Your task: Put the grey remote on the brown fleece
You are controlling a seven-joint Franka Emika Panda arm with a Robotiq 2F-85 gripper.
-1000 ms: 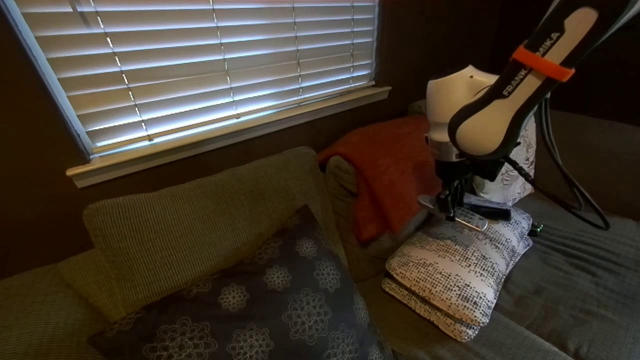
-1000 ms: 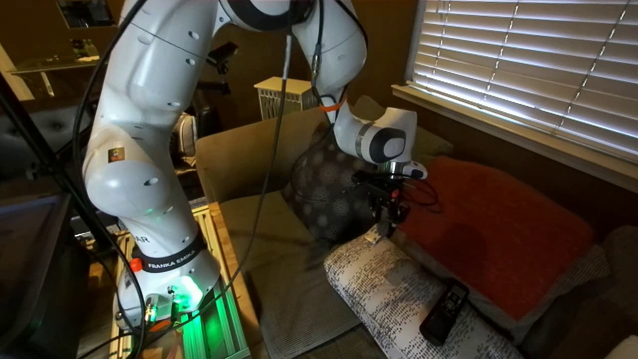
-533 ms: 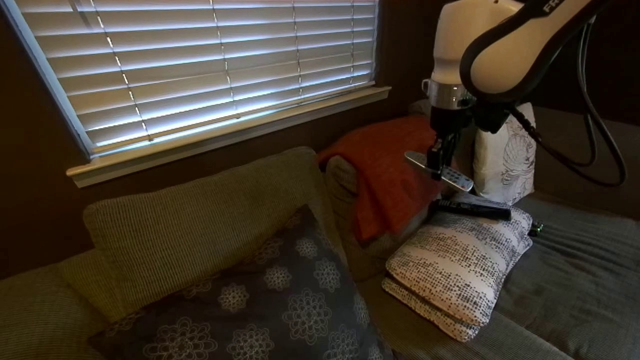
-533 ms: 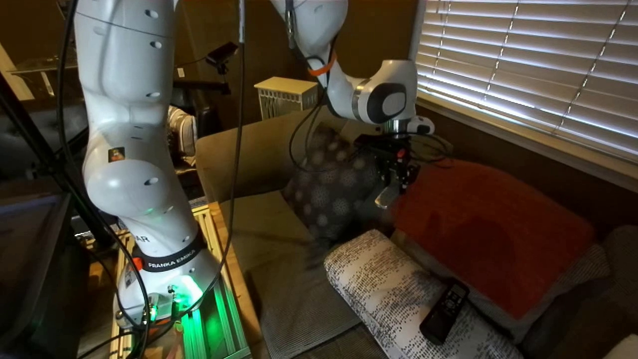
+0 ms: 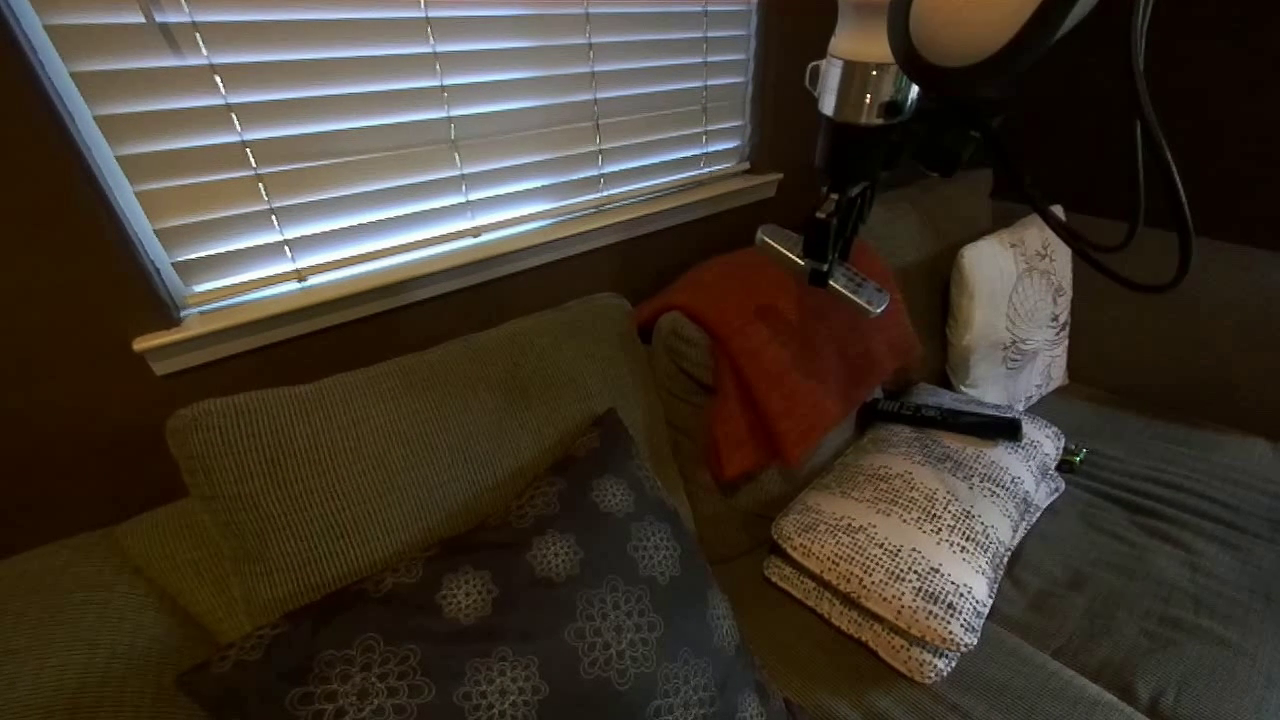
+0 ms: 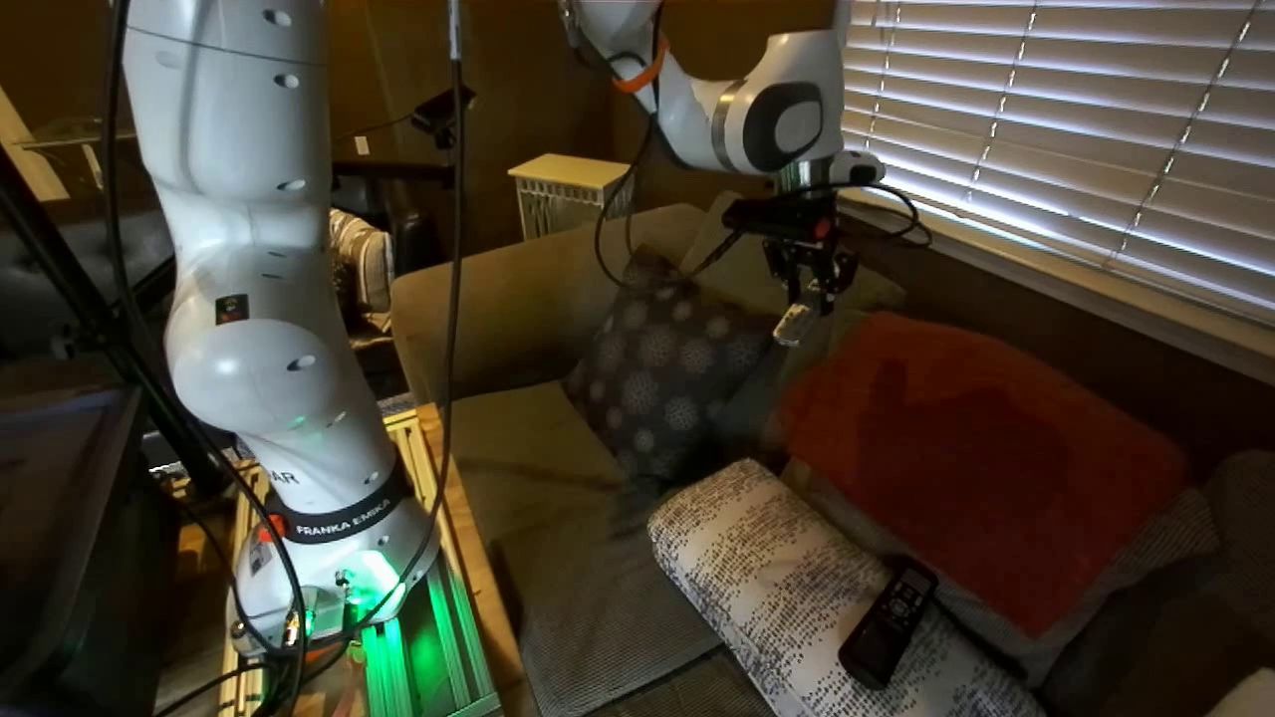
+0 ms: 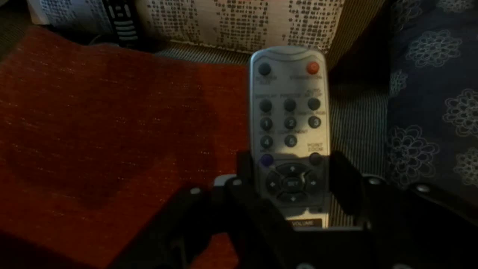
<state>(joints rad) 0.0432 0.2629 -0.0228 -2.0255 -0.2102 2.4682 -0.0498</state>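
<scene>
The grey remote (image 7: 289,86) is slim and silver-grey with dark buttons and a red one. My gripper (image 7: 291,168) is shut on its long sides near the middle, and the remote's lower end is hidden by the gripper. In both exterior views the gripper (image 5: 822,272) (image 6: 815,297) holds the remote (image 5: 862,291) (image 6: 794,327) in the air, a little tilted. The rust-orange brown fleece (image 5: 770,350) (image 6: 996,428) is draped over the sofa back cushion. In the wrist view the fleece (image 7: 112,130) lies below and left of the remote.
A black remote (image 5: 945,420) (image 6: 890,622) lies on stacked white pillows with dark dots (image 5: 920,530) (image 6: 757,568). A dark flowered pillow (image 5: 540,600) (image 6: 657,378) leans on the sofa. A white cushion (image 5: 1015,310) stands behind. The window sill (image 5: 480,262) runs along the wall.
My gripper has lifted the grey remote off the dotted pillow and carried it up and towards the window, to above the fleece's edge. The black remote has not moved.
</scene>
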